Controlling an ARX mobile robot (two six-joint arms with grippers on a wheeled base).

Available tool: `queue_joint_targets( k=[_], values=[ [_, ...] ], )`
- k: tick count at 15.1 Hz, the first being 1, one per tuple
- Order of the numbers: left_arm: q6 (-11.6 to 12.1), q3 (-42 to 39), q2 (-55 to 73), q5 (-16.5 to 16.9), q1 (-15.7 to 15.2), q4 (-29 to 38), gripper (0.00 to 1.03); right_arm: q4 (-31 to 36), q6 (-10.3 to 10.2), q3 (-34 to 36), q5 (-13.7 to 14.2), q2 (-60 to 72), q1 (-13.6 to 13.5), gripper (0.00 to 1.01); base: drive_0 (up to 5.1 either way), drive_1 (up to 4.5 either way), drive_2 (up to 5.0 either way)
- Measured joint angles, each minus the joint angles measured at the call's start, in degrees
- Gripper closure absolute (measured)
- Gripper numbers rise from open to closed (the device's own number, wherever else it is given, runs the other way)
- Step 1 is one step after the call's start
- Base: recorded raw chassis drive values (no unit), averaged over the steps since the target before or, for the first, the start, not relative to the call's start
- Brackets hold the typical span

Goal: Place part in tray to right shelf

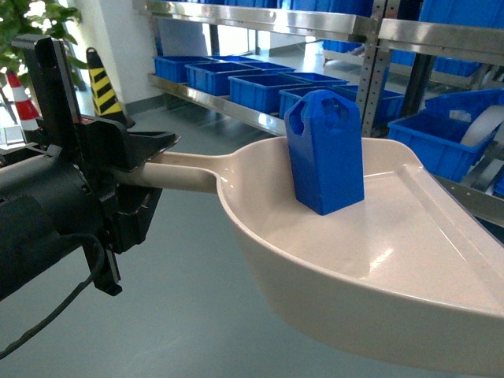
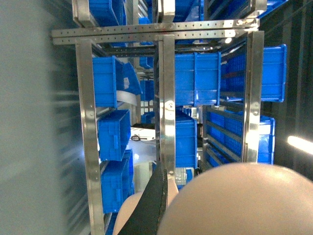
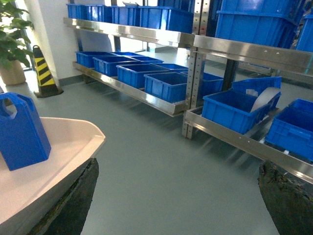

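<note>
While one blue part (image 1: 324, 153) stands upright in one tray (image 1: 409, 268), left hand (image 1: 130, 185) clamped on its handle, right hand open and empty.

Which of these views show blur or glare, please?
Left wrist view: streaky motion blur down the left side, a bright light streak at the right edge, the tray out of focus. Head view: sharp, soft glare on the tray's floor. Right wrist view: mild blur on the shelf rails.

Upright blue part (image 1: 325, 152) in cream tray (image 1: 409, 260), airborne before steel shelving.
</note>
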State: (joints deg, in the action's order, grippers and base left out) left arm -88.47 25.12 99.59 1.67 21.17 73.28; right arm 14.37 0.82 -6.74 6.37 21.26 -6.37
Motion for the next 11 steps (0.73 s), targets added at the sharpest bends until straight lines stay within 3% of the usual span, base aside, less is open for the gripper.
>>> queue_joint_targets(
  k=[11],
  values=[
    [-0.02, 0.0, 0.0, -0.02, 0.0, 0.0, 0.9, 0.0, 0.0, 0.0, 0.0, 0.0, 0.0, 0.03, -1.6, -1.56, -1.6]
  ],
)
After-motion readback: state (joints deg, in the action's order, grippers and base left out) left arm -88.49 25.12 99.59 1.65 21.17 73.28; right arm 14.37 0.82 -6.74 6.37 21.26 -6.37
